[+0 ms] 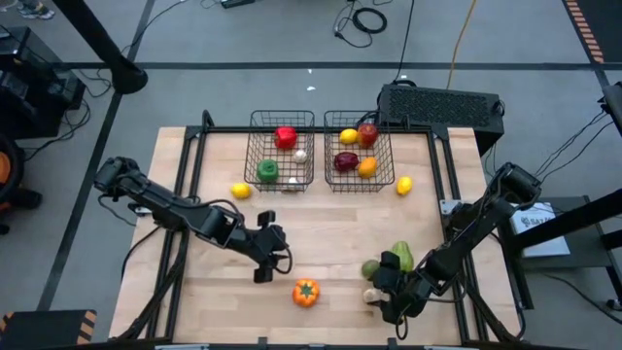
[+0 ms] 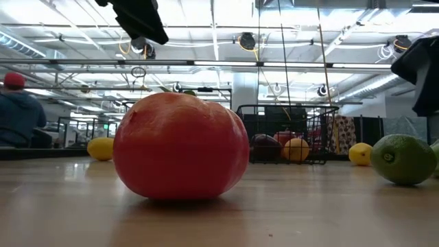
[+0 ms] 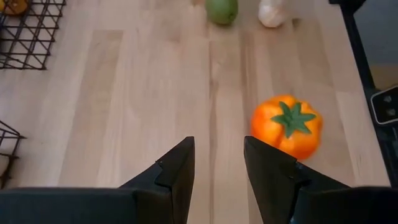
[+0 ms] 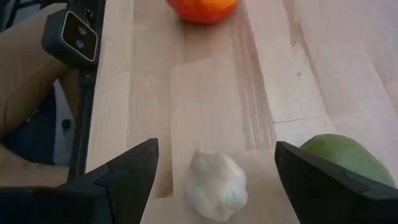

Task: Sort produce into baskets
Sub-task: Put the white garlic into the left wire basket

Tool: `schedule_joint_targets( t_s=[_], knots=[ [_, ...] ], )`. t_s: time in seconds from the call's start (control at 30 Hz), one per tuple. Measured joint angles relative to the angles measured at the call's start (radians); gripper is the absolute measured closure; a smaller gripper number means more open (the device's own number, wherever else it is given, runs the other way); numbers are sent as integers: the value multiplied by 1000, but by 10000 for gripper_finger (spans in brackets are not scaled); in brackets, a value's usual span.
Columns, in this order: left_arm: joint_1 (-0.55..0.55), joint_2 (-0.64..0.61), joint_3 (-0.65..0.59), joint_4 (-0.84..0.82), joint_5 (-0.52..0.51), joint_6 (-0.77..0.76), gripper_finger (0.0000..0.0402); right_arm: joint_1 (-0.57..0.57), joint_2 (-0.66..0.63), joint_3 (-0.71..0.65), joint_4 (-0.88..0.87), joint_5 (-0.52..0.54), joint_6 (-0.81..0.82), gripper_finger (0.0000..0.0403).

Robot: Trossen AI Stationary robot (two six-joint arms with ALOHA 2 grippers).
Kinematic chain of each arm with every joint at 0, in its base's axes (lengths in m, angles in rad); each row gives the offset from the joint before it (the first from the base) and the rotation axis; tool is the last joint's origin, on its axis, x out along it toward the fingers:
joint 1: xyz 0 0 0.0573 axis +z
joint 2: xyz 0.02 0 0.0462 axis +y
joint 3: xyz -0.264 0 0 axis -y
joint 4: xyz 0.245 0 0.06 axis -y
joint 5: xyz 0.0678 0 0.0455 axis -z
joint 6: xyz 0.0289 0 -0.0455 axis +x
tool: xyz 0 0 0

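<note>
Scanning the high view from the left, I see my left gripper (image 1: 269, 255) at lower centre, fingers slightly parted and holding nothing, just up-left of the orange pepper (image 1: 305, 292). A lemon (image 1: 240, 191) lies left of the left basket (image 1: 282, 177); the right basket (image 1: 361, 180) sits beside it, another lemon (image 1: 404, 185) just outside. At lower right, my right gripper (image 4: 214, 163) hangs wide open around the whitish bulb (image 4: 216, 184), a green fruit (image 4: 346, 160) beside it.
</note>
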Motion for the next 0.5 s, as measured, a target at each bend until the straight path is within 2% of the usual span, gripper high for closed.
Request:
schedule_joint_targets(
  t_s=[0.23,0.5],
  knots=[
    [-9,0,0,-6,0,9,256,8,1,0,4,4,-3,90],
    [-9,0,0,-10,0,9,256,36,96,0,103,28,-13,90]
  ],
)
